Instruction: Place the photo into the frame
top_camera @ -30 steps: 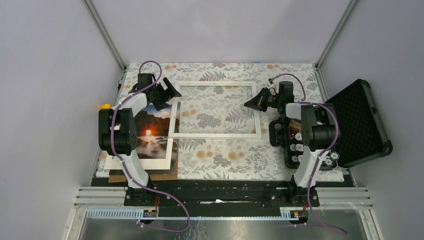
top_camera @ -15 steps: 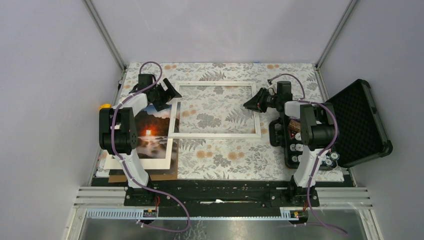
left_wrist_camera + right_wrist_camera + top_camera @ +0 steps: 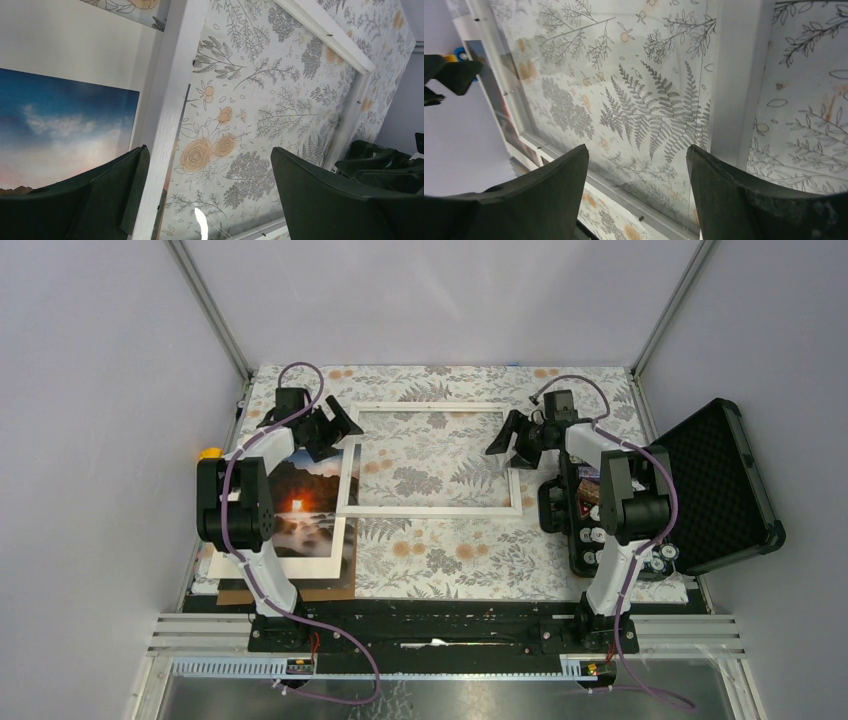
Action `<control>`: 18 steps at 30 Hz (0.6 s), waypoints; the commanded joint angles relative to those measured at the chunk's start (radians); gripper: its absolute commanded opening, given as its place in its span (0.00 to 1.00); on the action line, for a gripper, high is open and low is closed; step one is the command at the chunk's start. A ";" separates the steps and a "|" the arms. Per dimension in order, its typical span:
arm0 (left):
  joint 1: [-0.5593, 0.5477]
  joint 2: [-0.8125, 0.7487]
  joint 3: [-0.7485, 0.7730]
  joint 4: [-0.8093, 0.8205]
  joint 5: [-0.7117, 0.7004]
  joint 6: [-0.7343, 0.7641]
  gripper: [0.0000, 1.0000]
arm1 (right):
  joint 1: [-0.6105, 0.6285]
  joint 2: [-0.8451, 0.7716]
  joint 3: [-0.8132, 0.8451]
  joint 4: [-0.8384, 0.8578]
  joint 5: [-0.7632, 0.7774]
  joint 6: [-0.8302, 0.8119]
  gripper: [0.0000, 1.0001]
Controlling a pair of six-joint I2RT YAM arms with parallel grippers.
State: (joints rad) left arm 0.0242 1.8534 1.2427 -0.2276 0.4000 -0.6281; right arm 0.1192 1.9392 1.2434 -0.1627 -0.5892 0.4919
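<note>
On the tabletop [image 3: 450, 560] the frame [image 3: 432, 510] lies beside the photo [image 3: 310, 508]; left hand [image 3: 335, 432] and right hand [image 3: 506, 443], both spread empty, flank its rails, likely to position it

I see an open black foam-lined hard case [image 3: 722, 480] at the right of the floral-printed tablecloth [image 3: 450, 550], and a white cardboard mat [image 3: 295, 567] over a brown board [image 3: 320, 592] at the left

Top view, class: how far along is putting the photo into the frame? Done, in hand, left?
Done: the thin white rectangular frame lies flat, empty. In hand: nothing; left gripper and right gripper hang open at its sides. Left: the dark sunset landscape print lies beside it, not yet inserted.
</note>
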 commanded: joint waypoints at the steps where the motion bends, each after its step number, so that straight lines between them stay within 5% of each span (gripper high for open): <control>1: -0.001 -0.067 -0.010 0.051 0.022 0.001 0.99 | 0.038 -0.071 0.096 -0.207 0.148 -0.092 0.81; 11: 0.000 -0.079 -0.014 0.053 0.019 0.003 0.99 | 0.102 -0.112 0.221 -0.468 0.480 -0.183 0.88; 18: 0.002 -0.047 0.010 0.002 -0.043 0.016 0.99 | 0.105 -0.152 0.107 -0.358 0.326 -0.156 0.84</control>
State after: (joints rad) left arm 0.0242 1.8271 1.2343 -0.2173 0.4057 -0.6281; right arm 0.2153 1.8439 1.4021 -0.5484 -0.2298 0.3389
